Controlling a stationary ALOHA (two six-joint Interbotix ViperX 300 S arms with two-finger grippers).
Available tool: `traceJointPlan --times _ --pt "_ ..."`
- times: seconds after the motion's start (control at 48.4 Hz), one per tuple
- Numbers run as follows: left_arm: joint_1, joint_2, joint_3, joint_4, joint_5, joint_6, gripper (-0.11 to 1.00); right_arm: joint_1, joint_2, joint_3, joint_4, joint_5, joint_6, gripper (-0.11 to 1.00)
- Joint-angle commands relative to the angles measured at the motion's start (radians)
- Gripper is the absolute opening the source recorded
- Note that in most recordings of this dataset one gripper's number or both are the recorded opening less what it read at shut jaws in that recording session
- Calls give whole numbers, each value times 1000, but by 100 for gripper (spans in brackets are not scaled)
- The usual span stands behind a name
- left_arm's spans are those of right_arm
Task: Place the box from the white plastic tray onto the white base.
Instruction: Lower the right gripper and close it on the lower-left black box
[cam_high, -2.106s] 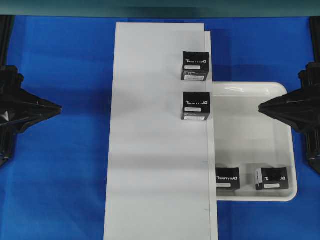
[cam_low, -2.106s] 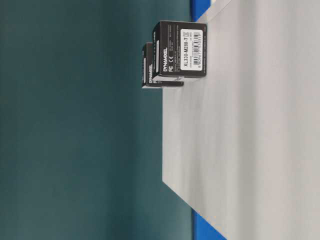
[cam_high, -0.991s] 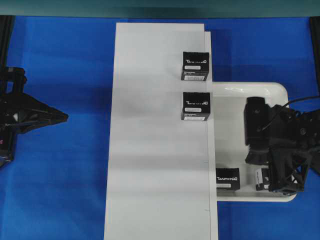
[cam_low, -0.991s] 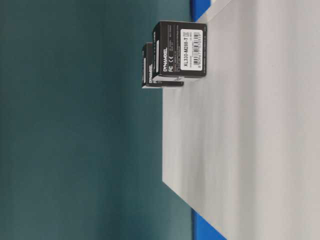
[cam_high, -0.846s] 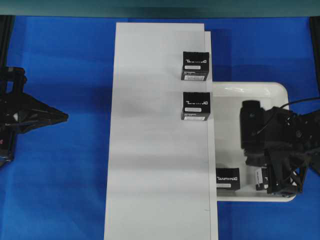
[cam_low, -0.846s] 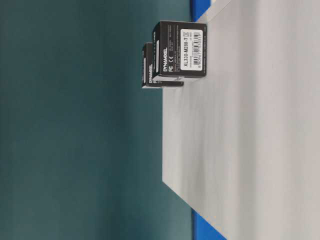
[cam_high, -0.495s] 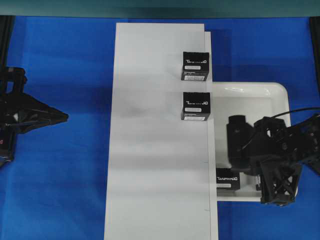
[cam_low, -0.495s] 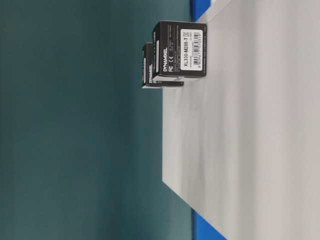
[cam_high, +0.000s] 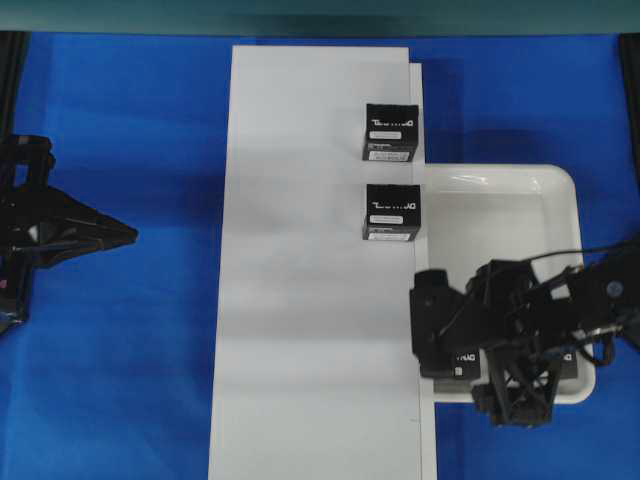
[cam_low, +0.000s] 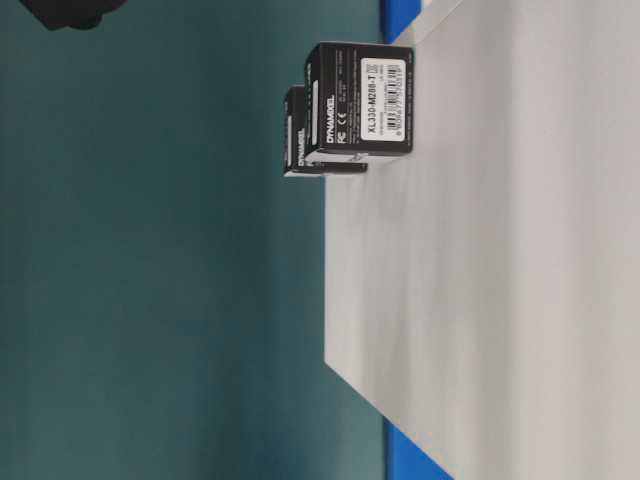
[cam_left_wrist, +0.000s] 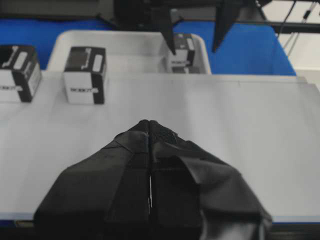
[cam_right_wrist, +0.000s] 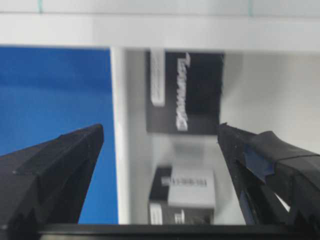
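You have two black boxes (cam_high: 391, 212) on the white base (cam_high: 310, 300) already. The box (cam_right_wrist: 185, 92) you want next sits untouched in the white plastic tray (cam_high: 500, 210) — near-left corner. Right gripper (cam_right_wrist: 159, 145) hangs over it, jaws spread wide; left gripper (cam_left_wrist: 149, 131) is pressed together, idle.

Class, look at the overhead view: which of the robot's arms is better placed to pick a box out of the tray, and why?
The right. Its gripper hangs over the tray with jaws wide apart, a box showing between them. The left gripper is shut and sits across the white board, far from the tray.
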Motion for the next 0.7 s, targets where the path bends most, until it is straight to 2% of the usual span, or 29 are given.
traceJointPlan --times 0.0,0.681 --pt "-3 6 -25 3 -5 -2 -7 -8 26 -5 -6 -38 3 100" --pt "-6 6 -26 2 -6 -3 -7 -41 132 72 -12 -175 3 100"
